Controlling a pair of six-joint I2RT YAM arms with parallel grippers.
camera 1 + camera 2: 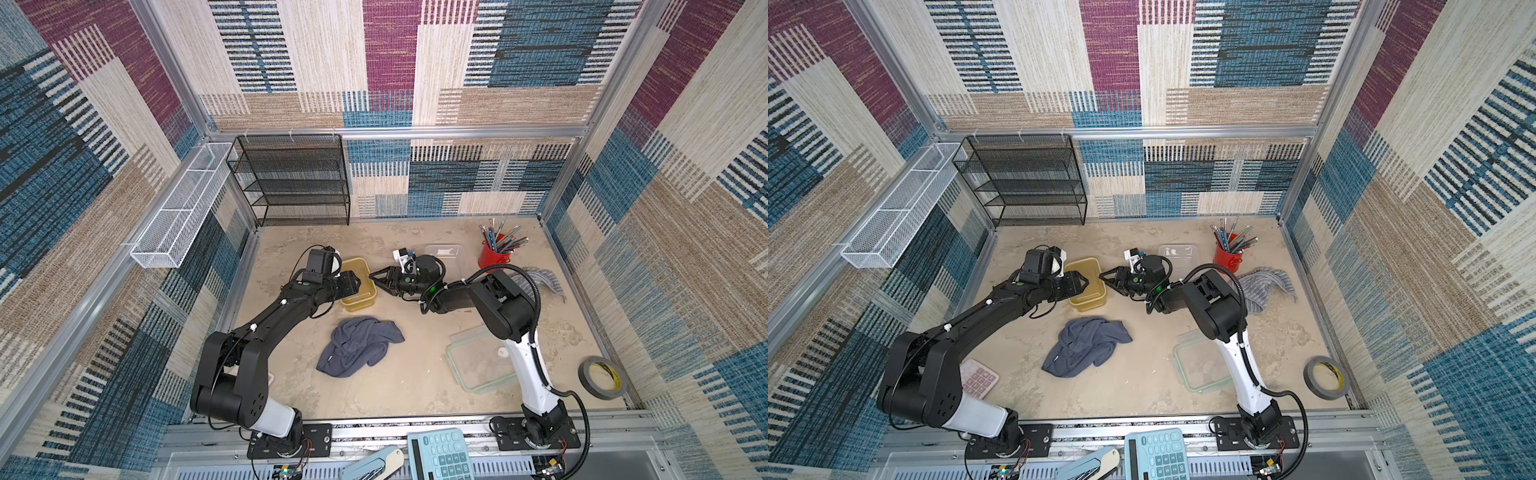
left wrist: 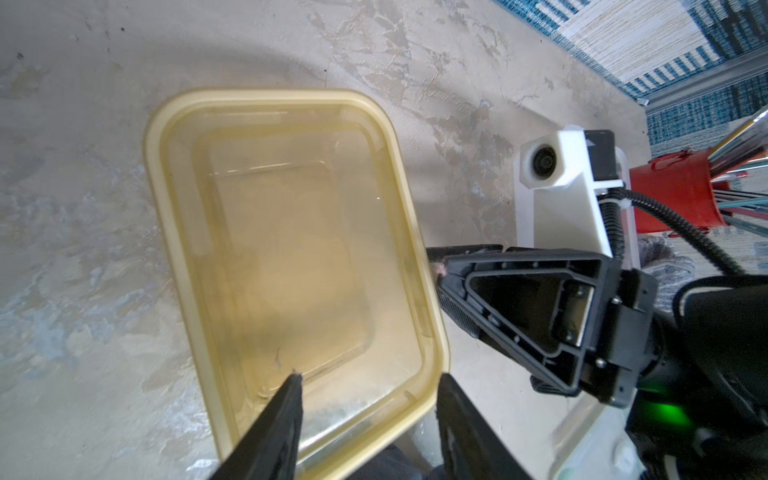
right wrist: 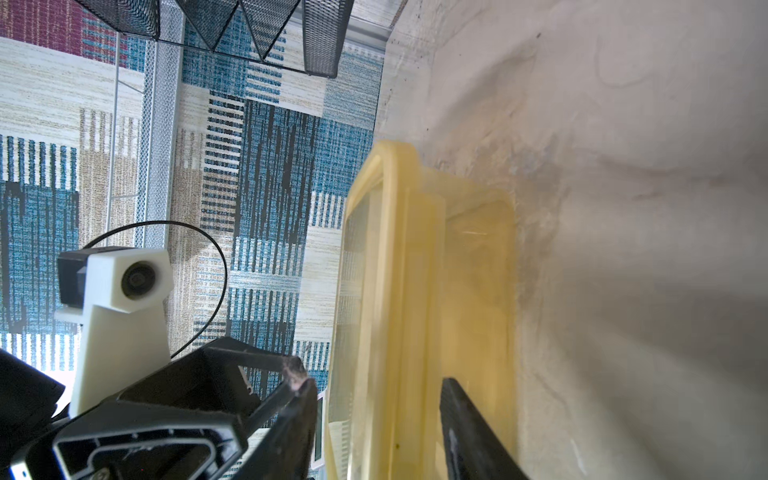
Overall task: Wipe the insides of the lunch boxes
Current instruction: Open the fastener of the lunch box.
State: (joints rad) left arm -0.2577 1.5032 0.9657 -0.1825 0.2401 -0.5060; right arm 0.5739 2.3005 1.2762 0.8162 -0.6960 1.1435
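The amber-yellow lunch box point(image 1: 360, 301) point(image 2: 291, 249) stands open and empty, without a lid, towards the back left of the table. My left gripper point(image 1: 356, 286) point(image 2: 370, 378) is open over its near corner, with one finger inside the box and the other outside the rim. My right gripper point(image 1: 377, 282) point(image 3: 376, 382) is open, lying sideways at the box's opposite wall; whether its fingers touch the wall cannot be made out. The clear frosted lunch box point(image 1: 448, 251) sits behind the right wrist. A dark grey-blue cloth point(image 1: 357, 347) lies crumpled in front of the amber box.
A red cup of pencils point(image 1: 492, 255) and a striped grey cloth point(image 1: 540, 280) are at the back right. A clear green-rimmed container or lid point(image 1: 478, 365) and a tape roll point(image 1: 602, 378) lie front right. A black mesh shelf point(image 1: 295, 183) stands at the back.
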